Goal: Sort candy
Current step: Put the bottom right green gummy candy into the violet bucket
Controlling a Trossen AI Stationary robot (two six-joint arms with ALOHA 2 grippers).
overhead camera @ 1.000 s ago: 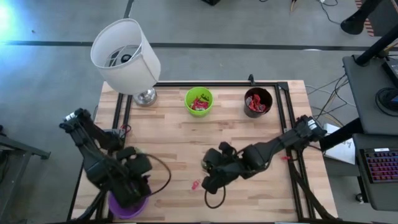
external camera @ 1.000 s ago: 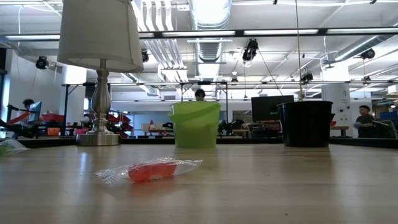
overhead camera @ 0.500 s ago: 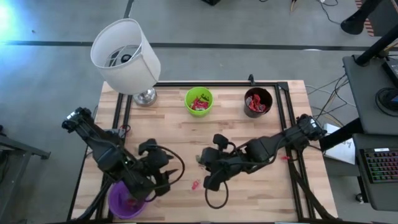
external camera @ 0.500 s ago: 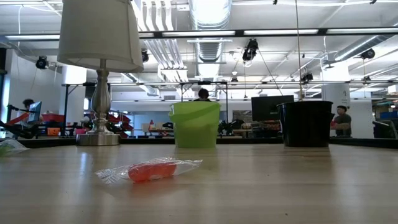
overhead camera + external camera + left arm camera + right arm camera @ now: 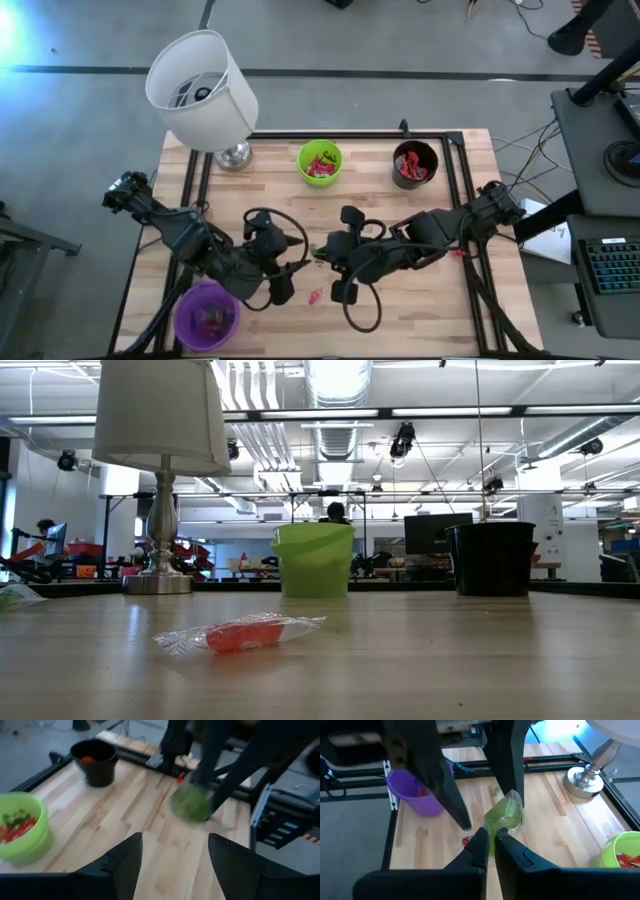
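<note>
My right gripper (image 5: 491, 839) is above the table's middle, shut on a green clear-wrapped candy (image 5: 503, 816); in the high view it shows as my right gripper (image 5: 320, 256). My left gripper (image 5: 175, 862) stands open and empty just to its left, facing that candy (image 5: 190, 803); the high view has my left gripper (image 5: 287, 284) past the purple cup (image 5: 205, 316). A red candy (image 5: 315, 296) in clear wrap lies flat on the wood between both grippers, and the low view shows the same red candy (image 5: 240, 634). My right gripper pinches the green candy by the near end of its wrapper (image 5: 492, 831) between its two fingertips. The rest of the candy sticks out beyond the fingers, lifted clear of the table.
A green cup (image 5: 320, 162) and a black cup (image 5: 414, 165), both with candy inside, stand at the far edge. A white-shaded lamp (image 5: 200, 88) stands at the far left corner. The purple cup at the near left holds a few pieces. A black frame rail (image 5: 455, 180) borders the table.
My left gripper has swung from above the purple cup toward the table's middle, rising and tipping up from pointing down to a shallow slant; the cup's inside now shows. My right gripper has risen from beside the red candy, rolling its wrist, with the green candy still held.
</note>
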